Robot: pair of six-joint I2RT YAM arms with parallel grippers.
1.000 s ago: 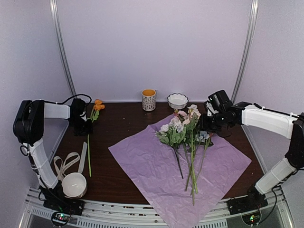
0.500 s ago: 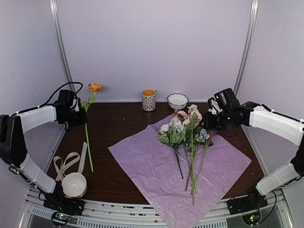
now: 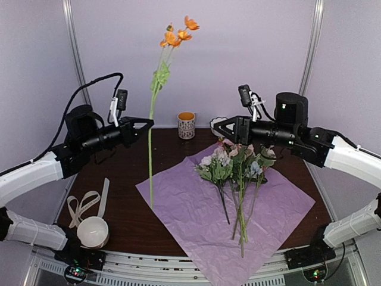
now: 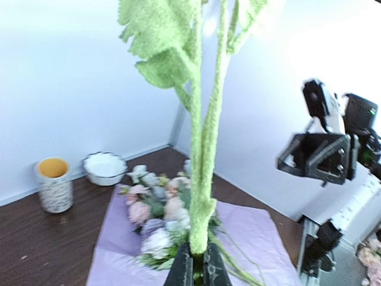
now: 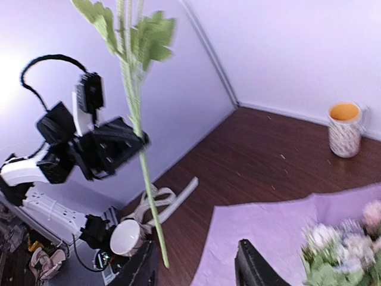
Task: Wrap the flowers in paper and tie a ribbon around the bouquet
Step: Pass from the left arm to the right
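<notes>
**Surfaces.** You see the paper [image 3: 202, 208] as thin, matt and crinkled, lilac face up. It lies on a bench [image 3: 128, 173] of dark brown wood with a faint sheen. The flowers [image 3: 229, 164] have cloth-like blooms and leaves. The single stem [image 4: 202, 179] has a fuzzy, flocked green skin. The ribbon [image 3: 83, 205] is soft, matt cloth. The white bowl [image 3: 93, 231] is smooth and glossy. The left arm [image 3: 30, 173] and right arm [image 3: 354, 159] wear smooth white shells with black matt joints.
</notes>
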